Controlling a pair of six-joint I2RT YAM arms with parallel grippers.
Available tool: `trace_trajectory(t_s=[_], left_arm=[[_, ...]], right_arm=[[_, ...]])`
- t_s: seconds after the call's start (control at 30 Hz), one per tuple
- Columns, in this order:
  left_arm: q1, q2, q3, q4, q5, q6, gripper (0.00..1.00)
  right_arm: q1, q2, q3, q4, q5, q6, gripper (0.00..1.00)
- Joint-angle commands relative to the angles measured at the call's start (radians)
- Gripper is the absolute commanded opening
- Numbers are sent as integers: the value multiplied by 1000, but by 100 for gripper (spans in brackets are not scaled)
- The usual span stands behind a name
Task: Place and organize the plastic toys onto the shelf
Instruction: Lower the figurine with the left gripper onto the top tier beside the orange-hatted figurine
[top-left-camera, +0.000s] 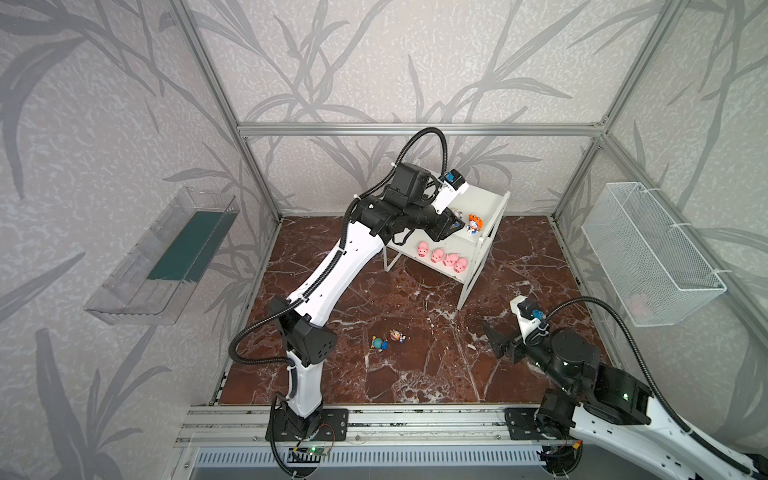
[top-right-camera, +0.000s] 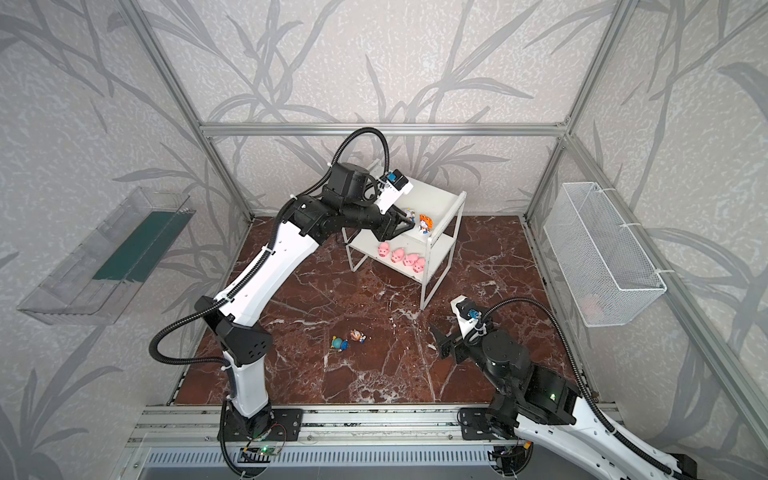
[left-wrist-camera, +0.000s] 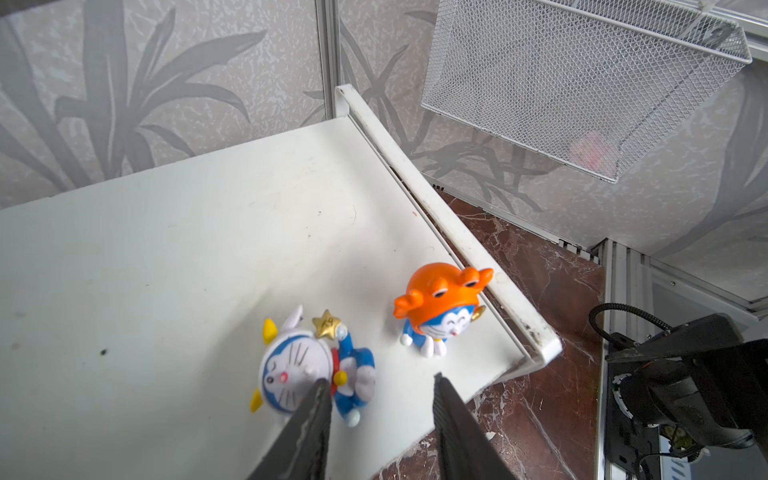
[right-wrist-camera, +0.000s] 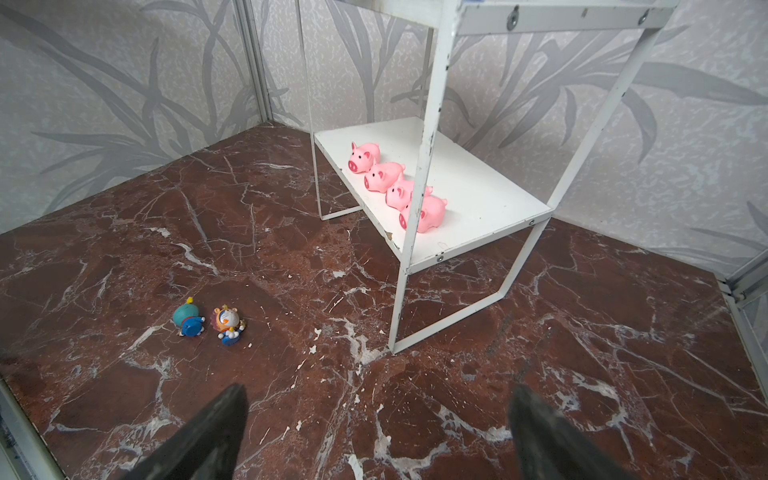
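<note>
Left claw (left-wrist-camera: 380, 378) hangs spread, empty, over the shelf (left-wrist-camera: 187, 249) top board where the white-gold figurine (left-wrist-camera: 291, 374) lies toppled beside the upright orange figurine (left-wrist-camera: 436, 307), seemingly sorted by type, 4 pigs (right-wrist-camera: 384, 176) lining the lower board; teal figurine (right-wrist-camera: 189, 320) and brown figurine (right-wrist-camera: 227, 322) lie on the table (right-wrist-camera: 124, 208) before the spread right claw (right-wrist-camera: 379, 388).

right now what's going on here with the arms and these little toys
The left gripper is over the top board of the shelf, jaws apart, next to the white-gold figurine lying tipped over. The orange figurine stands upright beside it. Four pink pigs line the lower board. The teal figurine and brown figurine lie on the floor; the right gripper hovers open and empty.
</note>
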Motion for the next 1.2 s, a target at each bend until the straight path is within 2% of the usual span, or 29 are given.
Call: trace_trajectory(t_s=[0.0,0.37,0.57,1.17], left_arm=[[6,11,26,2,-29,-10,43],[11,50,96,-22,-140,-71,44],[12,48,99,-30,-165,-74,44],[11,114,189,-135,-124,-70,48]], right_arm=[[3,-8,0,2,16,9,97],[3,-6,-1,3,13,8,97],[3,-4,-3,8,10,6,97],[3,12,-1,23,3,-5,97]])
